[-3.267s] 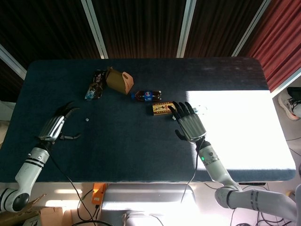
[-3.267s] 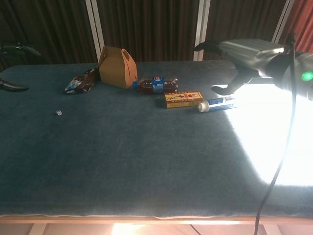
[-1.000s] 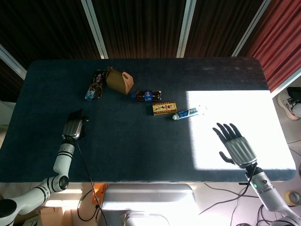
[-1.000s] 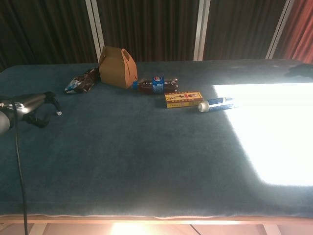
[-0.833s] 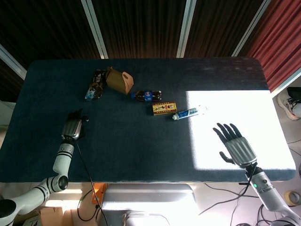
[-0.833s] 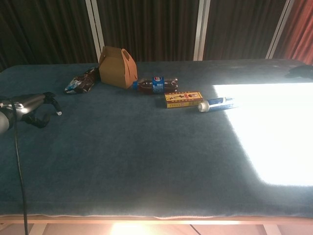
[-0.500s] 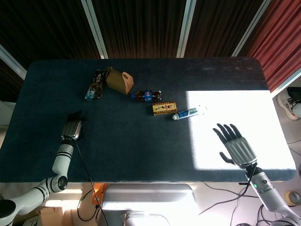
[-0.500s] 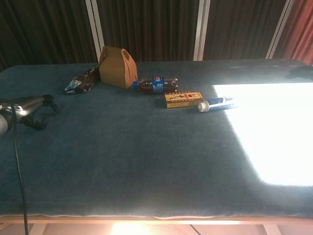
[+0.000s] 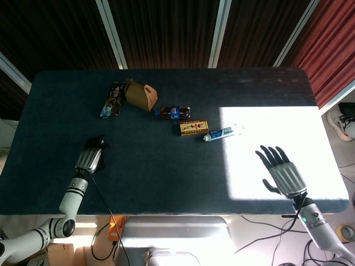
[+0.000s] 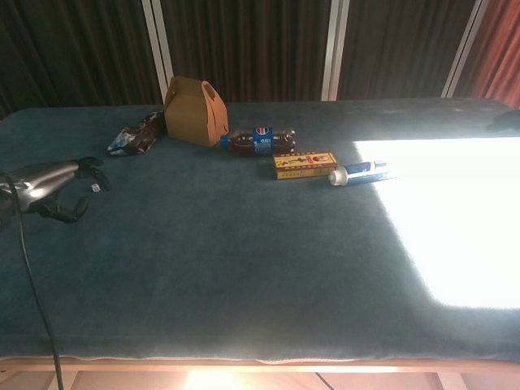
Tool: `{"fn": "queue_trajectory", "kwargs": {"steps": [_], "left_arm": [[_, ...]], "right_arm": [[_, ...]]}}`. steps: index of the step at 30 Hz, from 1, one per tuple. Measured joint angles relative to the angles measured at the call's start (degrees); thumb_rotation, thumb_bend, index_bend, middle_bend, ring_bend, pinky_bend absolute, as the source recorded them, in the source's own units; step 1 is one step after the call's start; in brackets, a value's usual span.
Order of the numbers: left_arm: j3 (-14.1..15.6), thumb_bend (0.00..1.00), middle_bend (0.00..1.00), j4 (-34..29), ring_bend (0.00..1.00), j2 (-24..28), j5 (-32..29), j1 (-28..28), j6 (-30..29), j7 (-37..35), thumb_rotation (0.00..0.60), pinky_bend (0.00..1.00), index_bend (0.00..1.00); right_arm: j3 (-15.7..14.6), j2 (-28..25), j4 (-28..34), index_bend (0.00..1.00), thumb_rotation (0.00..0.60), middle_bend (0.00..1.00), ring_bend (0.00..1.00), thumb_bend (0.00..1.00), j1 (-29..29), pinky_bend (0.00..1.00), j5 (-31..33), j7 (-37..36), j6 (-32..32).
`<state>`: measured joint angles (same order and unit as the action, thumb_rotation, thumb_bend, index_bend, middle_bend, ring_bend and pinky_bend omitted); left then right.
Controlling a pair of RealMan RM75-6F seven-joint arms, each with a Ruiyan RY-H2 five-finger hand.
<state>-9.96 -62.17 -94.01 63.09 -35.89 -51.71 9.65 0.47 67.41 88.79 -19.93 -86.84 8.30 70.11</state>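
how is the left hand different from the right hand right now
The left hand has its fingers curled in, pinching a small white object; the right hand is spread flat and holds nothing. The left hand is over the shaded part of the table; the right hand is in the bright sunlit patch. Both sit near the table's front edge.

— What lies around me?
— A dark blue felt-covered table (image 9: 166, 172) with a bright sunlit patch (image 9: 277, 149) on my right, dark curtains (image 10: 244, 41) between white window posts (image 10: 333, 49), a red drape (image 9: 327, 39).
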Motion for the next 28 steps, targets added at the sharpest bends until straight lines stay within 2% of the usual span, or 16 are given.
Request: {"fn": "queue_trajectory", "kwargs": {"steps": [5,10,12,16,19,22,28], "left_arm": [[4.5,0.55,0.0,-11.1,0.0,8.1,11.1,5.6,-11.4,-6.0,0.6,0.08,0.03],[12.9,0.24,0.0,-19.8,0.0,19.9,22.1,15.7,-26.5,-10.9,0.6,0.07,0.0],[15.5,0.18,0.0,-21.1,0.0,22.8,24.1,20.4,-31.9,-11.7,0.6,0.06,0.0],[20.4,0.15,0.0,-20.1,0.0,25.4,27.1,31.5,-42.9,-15.0,0.6,0.06,0.0],[22.4,0.14,0.0,-16.6,0.0,25.8,30.2,36.0,-47.8,-18.1,0.6,0.06,0.0],[23.0,0.14,0.0,-14.0,0.0,26.1,31.6,37.9,-49.5,-21.0,0.6,0.06,0.0],[22.8,0.14,0.0,-13.3,0.0,26.4,33.3,39.0,-49.6,-22.6,0.6,0.06,0.0]], "right_arm": [[-1.1,-1.1,0.0,0.0,0.6,0.0,0.0,0.31,3.1,0.0,-1.8,-1.1,5.2],[-3.7,-2.7,0.2,0.0,0.6,0.0,0.0,0.31,9.6,0.0,-3.4,-2.1,13.0],[-5.1,-3.1,0.1,0.0,0.6,0.0,0.0,0.31,12.9,0.0,-4.0,-2.4,16.3],[-6.7,-1.7,-1.8,0.0,0.6,0.0,0.0,0.31,17.8,0.0,-5.3,-3.2,22.1],[-7.1,0.8,-5.2,0.0,0.6,0.0,0.0,0.31,19.9,0.0,-6.2,-4.9,24.7],[-7.2,2.3,-7.9,0.0,0.6,0.0,0.0,0.31,20.8,0.0,-7.1,-6.1,25.1],[-7.0,2.9,-8.5,0.0,0.6,0.0,0.0,0.31,21.4,0.0,-8.6,-7.4,25.2]]}}
